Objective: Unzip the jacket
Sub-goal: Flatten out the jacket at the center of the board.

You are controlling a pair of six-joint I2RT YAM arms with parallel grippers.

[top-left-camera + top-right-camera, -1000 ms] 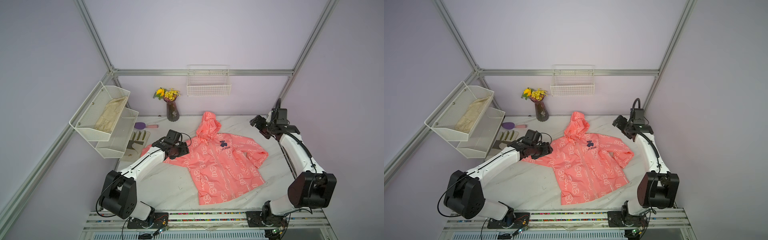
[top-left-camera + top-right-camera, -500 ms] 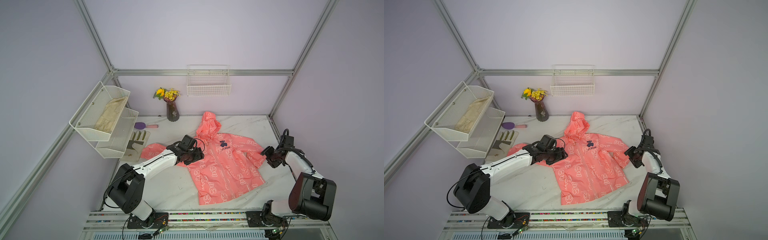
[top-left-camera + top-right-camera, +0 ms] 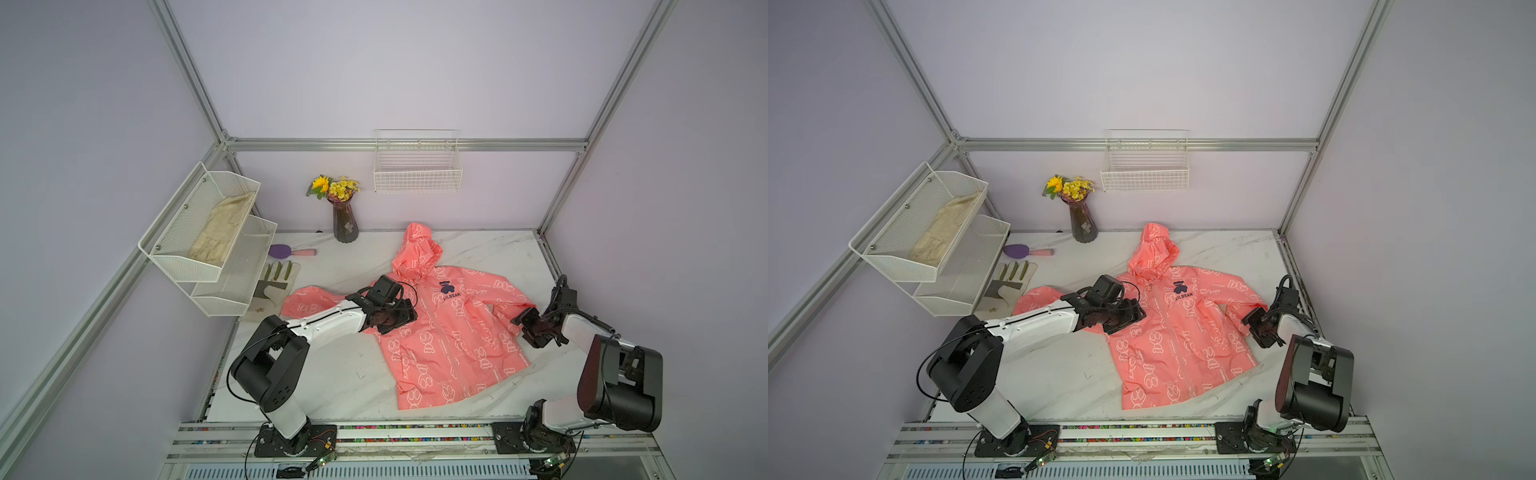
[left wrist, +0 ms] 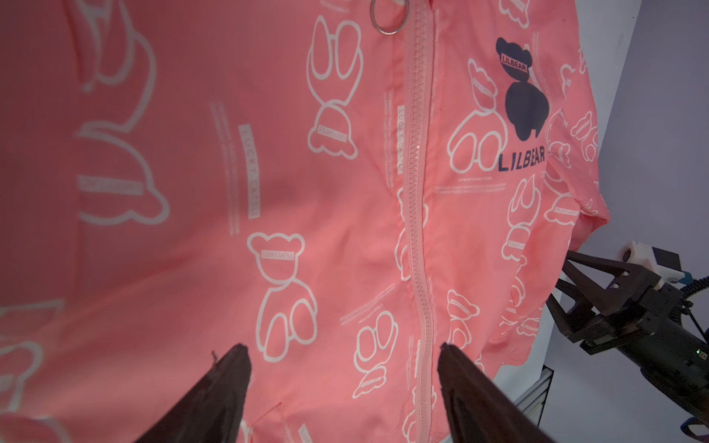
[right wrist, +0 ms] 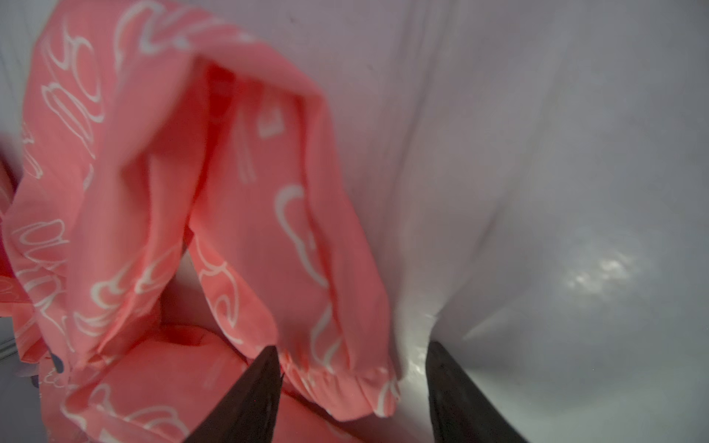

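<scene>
The coral-pink jacket point(image 3: 453, 340) point(image 3: 1179, 345) lies flat on the marble table, front up and hood toward the back wall. Its zipper point(image 4: 416, 191) runs closed down the front, with the ring pull point(image 4: 387, 19) near the collar. My left gripper point(image 3: 409, 318) point(image 3: 1136, 318) point(image 4: 341, 347) hovers open over the chest, just beside the zipper, holding nothing. My right gripper point(image 3: 525, 328) point(image 3: 1254, 328) point(image 5: 351, 345) is open at the sleeve cuff point(image 5: 345, 383) near the table's right edge. The cuff lies partly between its fingers, apart from one of them.
A vase of flowers point(image 3: 345, 220) stands at the back wall below a wire basket point(image 3: 417, 166). A white mesh shelf point(image 3: 208, 232) with a beige cloth hangs at the left. A purple brush point(image 3: 286, 251) and a work glove point(image 3: 276, 278) lie beside it.
My left gripper moved right from the far sleeve onto the jacket's chest. My right arm swung from the back right corner down to the sleeve cuff, and its jaws narrowed.
</scene>
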